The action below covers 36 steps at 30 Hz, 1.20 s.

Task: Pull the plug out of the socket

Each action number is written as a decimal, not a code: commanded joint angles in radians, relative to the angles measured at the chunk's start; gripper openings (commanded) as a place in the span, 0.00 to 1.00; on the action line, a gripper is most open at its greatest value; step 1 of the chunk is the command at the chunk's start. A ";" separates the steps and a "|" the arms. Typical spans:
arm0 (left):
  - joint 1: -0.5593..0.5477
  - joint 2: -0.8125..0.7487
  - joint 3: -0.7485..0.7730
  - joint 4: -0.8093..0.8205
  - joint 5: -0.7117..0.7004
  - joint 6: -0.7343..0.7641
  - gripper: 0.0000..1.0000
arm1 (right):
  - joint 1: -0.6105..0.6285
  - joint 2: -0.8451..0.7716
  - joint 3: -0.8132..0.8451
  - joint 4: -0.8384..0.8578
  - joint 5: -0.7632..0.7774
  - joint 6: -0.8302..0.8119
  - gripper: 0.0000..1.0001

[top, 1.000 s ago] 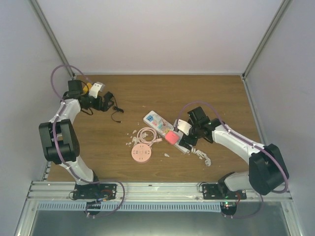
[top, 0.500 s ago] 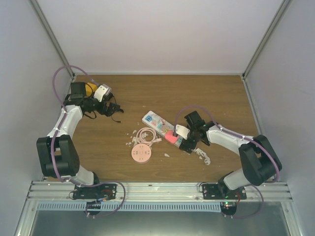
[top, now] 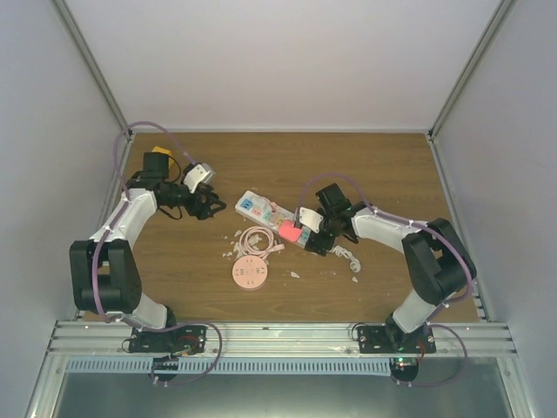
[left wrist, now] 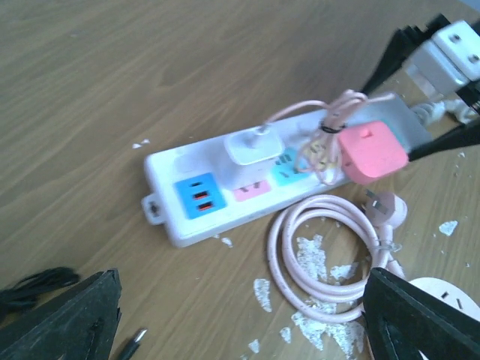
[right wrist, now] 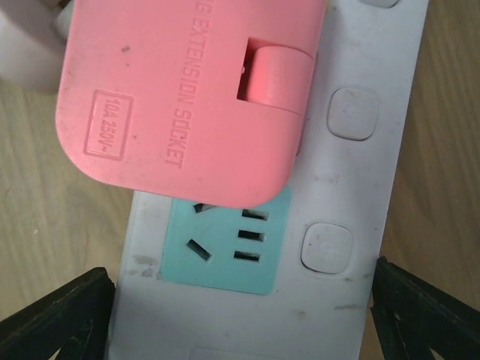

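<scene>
**Plug still in, both arms now closed in on the strip**

Pink plug (right wrist: 187, 97) sits on the white power strip (left wrist: 166, 180) near mid-tabletop (top: 392, 165), covering a socket towards the strip's right-hand end. From the left wrist view it looks a little tilted, and I cannot tell whether it is fully seated. A white charger (left wrist: 251, 150) is plugged in further along the same strip.

Changes over the last second:
- Strip has slid left and slightly away from the arm bases, and the plug has ridden along with it.
- Right arm (top: 383, 228) has followed it leftward. Right jaws are now directly over the plug end, standing wide, one finger on each long side of the strip and against its edges. They appear to be clamped on the strip.
- Left arm (top: 139, 209) has swung in from the far left corner. Left jaws now face the strip's other end, near it but apart, open and empty.

Outward from the strip, a coiled pink cable (left wrist: 279, 251) lies just beside it on the near side, with a round pink disc (top: 249, 273) nearer the bases and white flecks scattered around.

Judgement: this is approach, not extraction. The layout suggests one arm steadies the strip while the other pulls. An unbraced strip would likely lift along with the plug.
</scene>
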 commanded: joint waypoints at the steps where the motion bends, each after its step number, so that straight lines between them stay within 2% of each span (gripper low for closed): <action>1: -0.095 -0.009 -0.028 0.055 -0.079 0.011 0.88 | 0.007 0.082 0.049 0.065 -0.030 -0.011 0.84; 6: -0.250 0.034 -0.052 0.176 -0.257 -0.109 0.89 | 0.006 0.092 0.080 0.067 -0.060 0.013 0.90; 13: -0.369 0.142 -0.017 0.256 -0.381 -0.184 0.89 | 0.006 0.086 0.065 0.119 -0.062 -0.001 0.99; 18: -0.400 0.203 -0.014 0.330 -0.473 -0.234 0.88 | 0.006 0.102 0.063 0.150 -0.053 -0.006 1.00; 25: -0.407 0.247 -0.021 0.404 -0.511 -0.272 0.86 | 0.006 0.121 0.061 0.192 -0.060 -0.027 1.00; 32: -0.408 0.278 -0.013 0.460 -0.500 -0.314 0.79 | 0.006 0.154 0.059 0.218 -0.058 -0.031 0.97; 36: -0.407 0.293 -0.010 0.478 -0.494 -0.332 0.70 | 0.006 0.160 0.056 0.227 -0.055 -0.028 0.94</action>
